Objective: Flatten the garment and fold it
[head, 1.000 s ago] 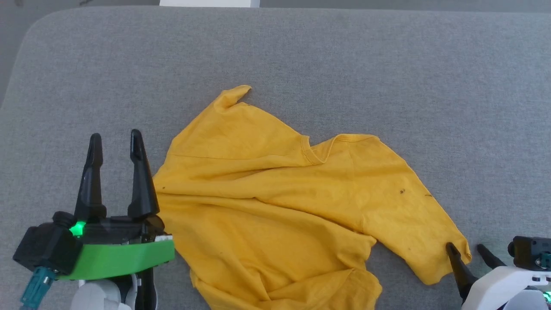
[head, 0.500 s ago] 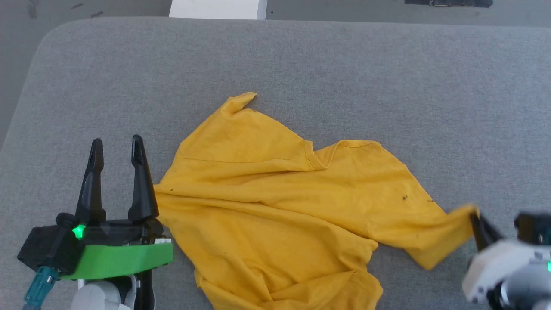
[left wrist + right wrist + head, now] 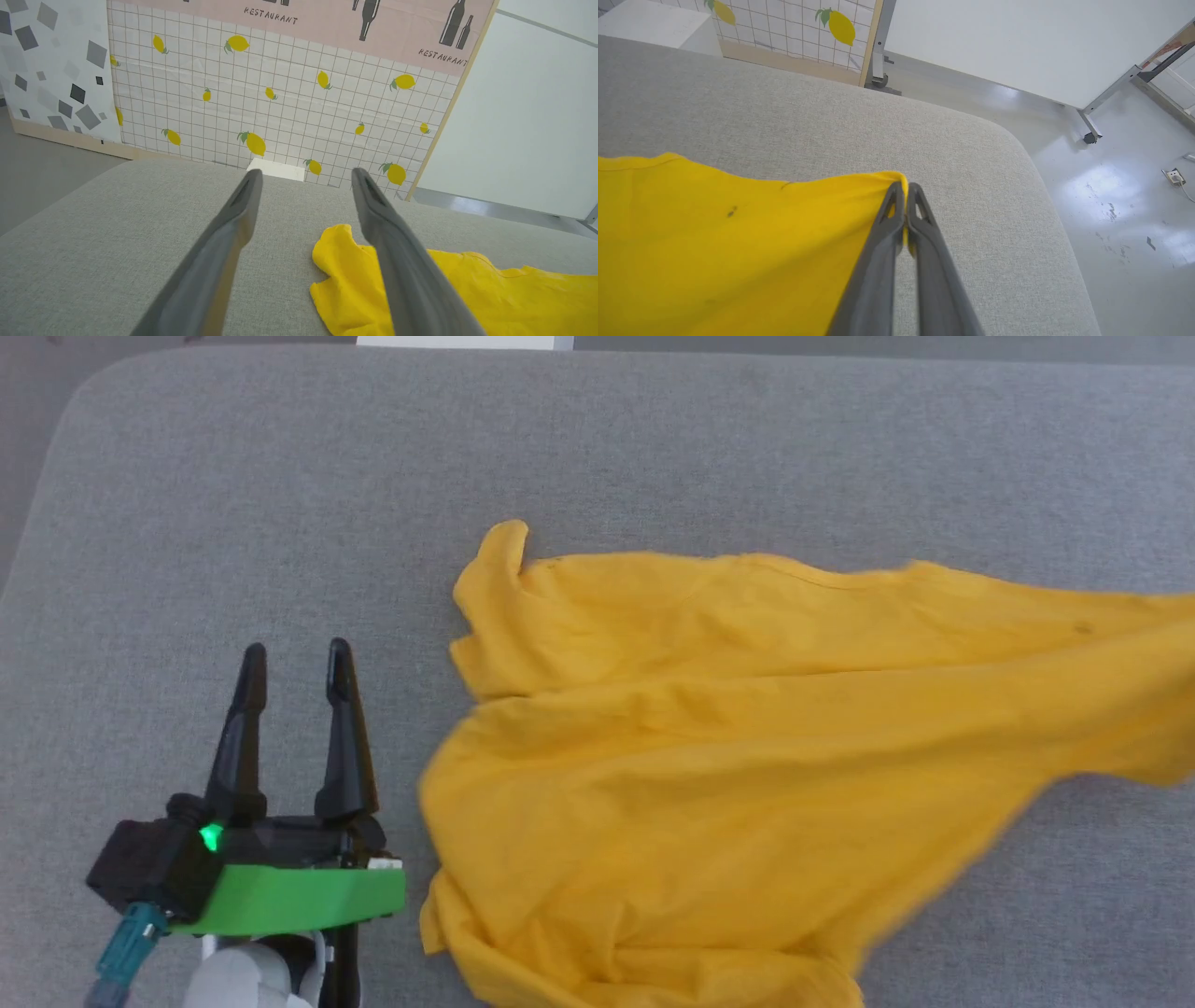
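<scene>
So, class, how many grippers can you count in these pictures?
2. The left gripper is open, beside the shirt on its left and not touching it. The right gripper is shut on the shirt's edge, seen in the right wrist view.

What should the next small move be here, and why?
Probably move the open left gripper rightward to pinch the bunched left edge of the bright yellow T-shirt. It hangs beside the cloth, not touching, while the right gripper is shut on the opposite edge, so one side alone is stretched.
</scene>
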Motion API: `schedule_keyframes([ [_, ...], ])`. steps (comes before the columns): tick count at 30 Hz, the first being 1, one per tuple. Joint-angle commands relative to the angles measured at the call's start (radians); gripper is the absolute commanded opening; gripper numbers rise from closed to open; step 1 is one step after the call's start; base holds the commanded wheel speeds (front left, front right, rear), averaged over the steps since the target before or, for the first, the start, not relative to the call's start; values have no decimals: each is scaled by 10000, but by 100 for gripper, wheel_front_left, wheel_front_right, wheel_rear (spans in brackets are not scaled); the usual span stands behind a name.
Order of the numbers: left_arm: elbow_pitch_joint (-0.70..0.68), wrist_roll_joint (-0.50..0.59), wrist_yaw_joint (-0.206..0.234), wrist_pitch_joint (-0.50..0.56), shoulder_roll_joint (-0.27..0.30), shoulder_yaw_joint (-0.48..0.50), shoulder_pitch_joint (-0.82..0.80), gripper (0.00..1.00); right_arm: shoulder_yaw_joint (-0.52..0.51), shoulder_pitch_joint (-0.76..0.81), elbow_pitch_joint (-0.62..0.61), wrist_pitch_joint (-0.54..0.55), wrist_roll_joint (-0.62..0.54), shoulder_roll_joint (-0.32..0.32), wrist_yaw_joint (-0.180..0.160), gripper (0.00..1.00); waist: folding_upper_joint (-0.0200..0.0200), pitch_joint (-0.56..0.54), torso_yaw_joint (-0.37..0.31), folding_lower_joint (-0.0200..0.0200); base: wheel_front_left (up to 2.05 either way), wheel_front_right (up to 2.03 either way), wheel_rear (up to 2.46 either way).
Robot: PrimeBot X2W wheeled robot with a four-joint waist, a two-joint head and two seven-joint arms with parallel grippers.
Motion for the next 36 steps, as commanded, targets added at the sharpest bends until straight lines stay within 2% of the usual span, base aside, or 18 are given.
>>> schedule_keyframes([
  [1, 164, 3, -65, -37, -24, -64, -112, 100, -294, 135, 72, 47, -110, -99, -17, 0, -1, 67, 36, 0, 0, 0, 0],
  [4, 580, 212, -98, 172, 156, -236, -362, 100, -836, 385, 179, 3, -278, -167, -17, 0, -1, 107, 34, 0, 0, 0, 0],
  [7, 995, 463, -183, 865, 493, -535, -928, 100, -1081, 537, 249, -124, -309, 6, -17, 0, -1, 137, -21, 0, 0, 0, 0],
  [14, 2268, 962, -484, 2809, 1386, -1650, -3175, 100, -1073, 490, 246, -304, -403, 275, -17, 0, -1, 284, -179, 0, 0, 0, 0],
  [19, 3709, 1206, -581, 4338, 1935, -2653, -5031, 100, -741, 336, 112, -282, -391, 386, -17, 0, -1, 554, -307, 0, 0, 0, 0],
  [26, 5662, 669, -609, 5732, 2167, -3532, -6921, 100, -173, 113, -295, -45, -329, 437, -17, 0, -1, 1056, -512, 0, 0, 0, 0],
  [36, 6982, -190, -612, 6769, 2413, -4550, -7924, 100, -14, 148, -815, 272, -271, 447, -17, 0, -1, 1427, -548, 0, 0, 0, 0],
])
